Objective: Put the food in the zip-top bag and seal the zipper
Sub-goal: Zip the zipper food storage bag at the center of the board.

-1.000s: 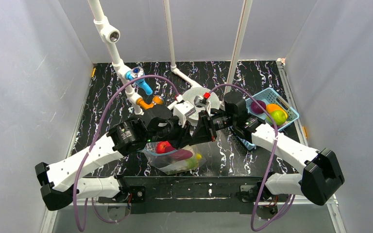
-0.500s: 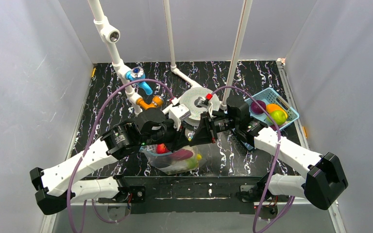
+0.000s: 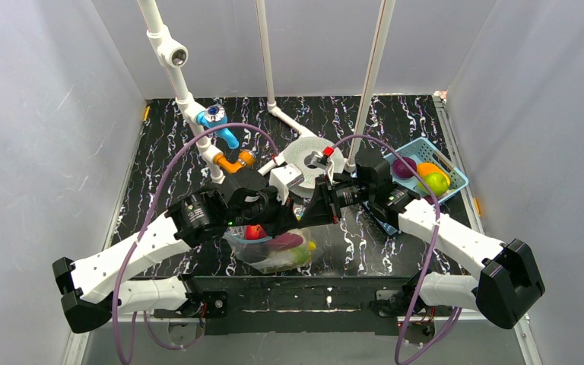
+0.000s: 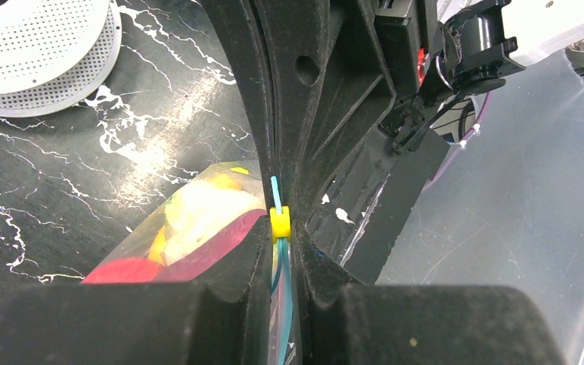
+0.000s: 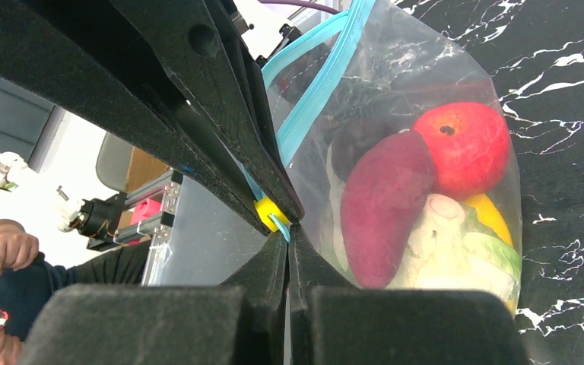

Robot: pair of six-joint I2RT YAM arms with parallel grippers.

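The clear zip-top bag (image 3: 274, 249) hangs between both grippers, tip to tip at the table's near middle. It holds a red apple (image 5: 464, 148), a purple piece (image 5: 384, 205), a white cauliflower piece (image 5: 437, 236) and a yellow banana (image 5: 494, 217). My left gripper (image 4: 280, 237) is shut on the teal zipper's yellow slider (image 4: 280, 224). My right gripper (image 5: 289, 237) is shut on the zipper's end right by the slider (image 5: 268, 215). Behind the slider the zipper's two strips (image 5: 312, 99) stand apart.
A light-blue mesh basket (image 3: 449, 169) at the right holds purple (image 3: 404, 167), orange (image 3: 428, 169) and green (image 3: 436, 182) fruits. A white perforated disc (image 3: 304, 156) and white pipes with a blue valve (image 3: 220, 125) stand behind the grippers. The table's near edge is just below the bag.
The left arm has shifted a little left and then part of the way back. Both grippers stay shut on the zipper, and the bag hangs in the same place.
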